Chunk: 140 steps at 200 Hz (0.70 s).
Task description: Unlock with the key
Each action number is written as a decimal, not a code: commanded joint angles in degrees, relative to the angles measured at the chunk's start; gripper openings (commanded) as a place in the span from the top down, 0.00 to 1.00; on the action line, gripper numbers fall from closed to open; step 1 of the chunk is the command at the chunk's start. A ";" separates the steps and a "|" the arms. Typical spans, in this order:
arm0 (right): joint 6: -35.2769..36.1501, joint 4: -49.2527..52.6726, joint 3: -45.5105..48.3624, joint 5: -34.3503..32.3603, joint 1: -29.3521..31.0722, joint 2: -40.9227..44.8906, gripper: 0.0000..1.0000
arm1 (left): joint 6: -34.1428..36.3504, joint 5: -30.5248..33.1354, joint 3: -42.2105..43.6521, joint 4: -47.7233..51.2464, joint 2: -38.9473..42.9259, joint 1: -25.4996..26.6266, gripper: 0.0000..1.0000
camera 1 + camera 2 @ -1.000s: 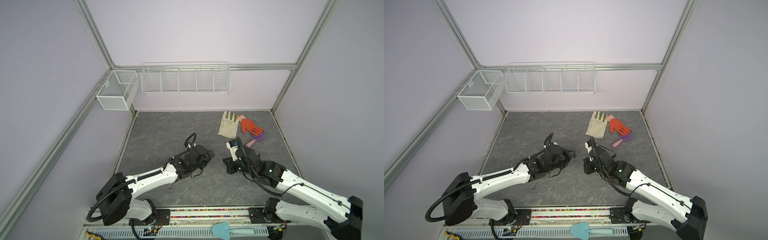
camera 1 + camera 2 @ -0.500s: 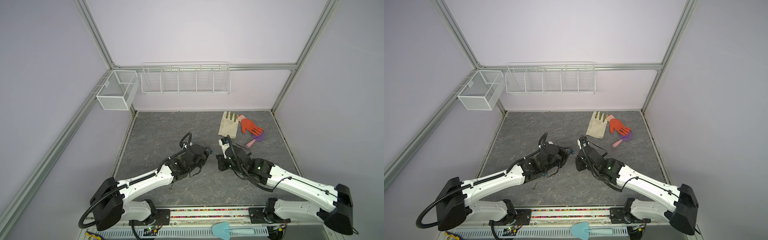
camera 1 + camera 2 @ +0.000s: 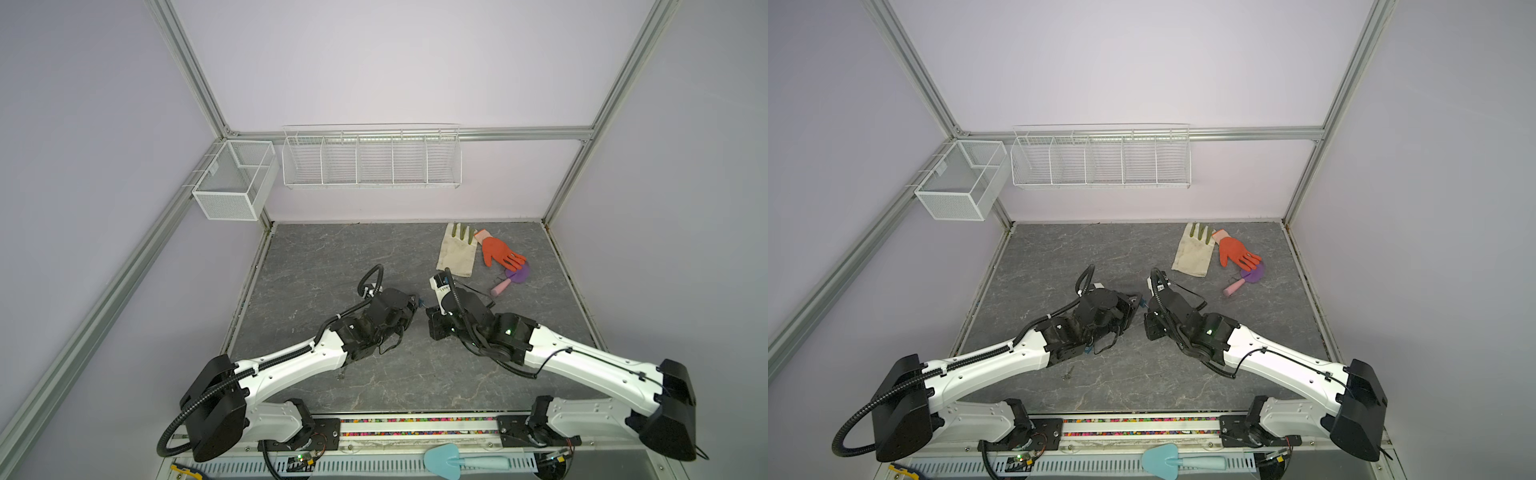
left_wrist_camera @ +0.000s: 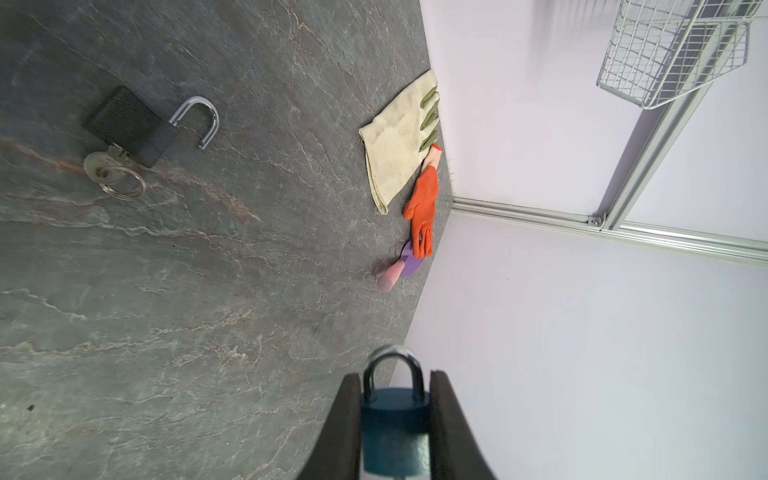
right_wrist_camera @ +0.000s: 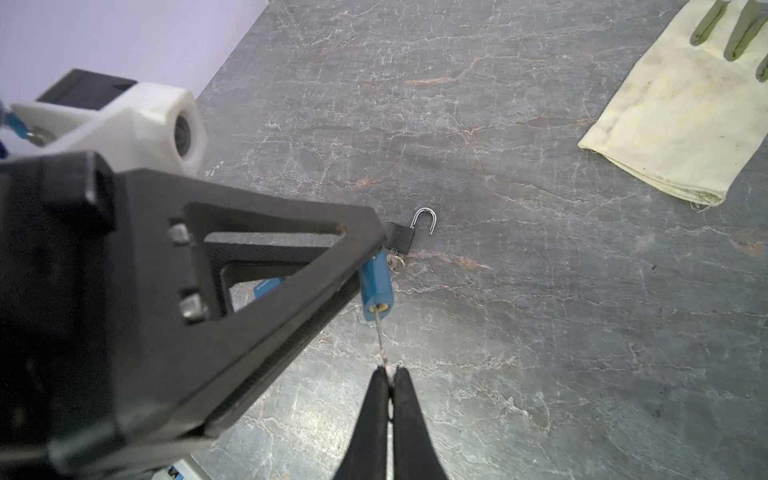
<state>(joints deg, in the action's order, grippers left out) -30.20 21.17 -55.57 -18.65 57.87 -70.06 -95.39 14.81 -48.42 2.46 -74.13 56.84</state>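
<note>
Grey stone-look table, lilac walls. Far wall: wire rack w/ five compartments. Far-left corner: mesh box w/ a divider. Mid-table, L gripper clamps blue padlock by its body, shackle closed. R gripper pinches key, tip in the keyhole. Black padlock lies open on table nearby, keys attached.
</note>
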 commanded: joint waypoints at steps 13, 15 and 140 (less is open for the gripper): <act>-0.31 -0.36 -0.93 -0.98 0.37 -0.16 0.93 | -0.74 0.49 -0.25 0.21 1.10 -0.08 0.94; -0.30 -0.34 -0.96 -0.89 0.40 -0.25 0.93 | -0.71 0.38 -0.33 0.25 1.05 -0.07 0.94; -2.98 0.41 -3.67 -0.24 0.57 -4.62 0.93 | -0.33 0.46 -1.89 1.24 1.37 -0.11 0.95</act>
<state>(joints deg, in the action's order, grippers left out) -31.14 22.83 -58.61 -19.38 57.98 -73.97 -94.48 15.77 -48.64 4.45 -74.13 56.36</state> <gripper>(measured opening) 0.070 0.214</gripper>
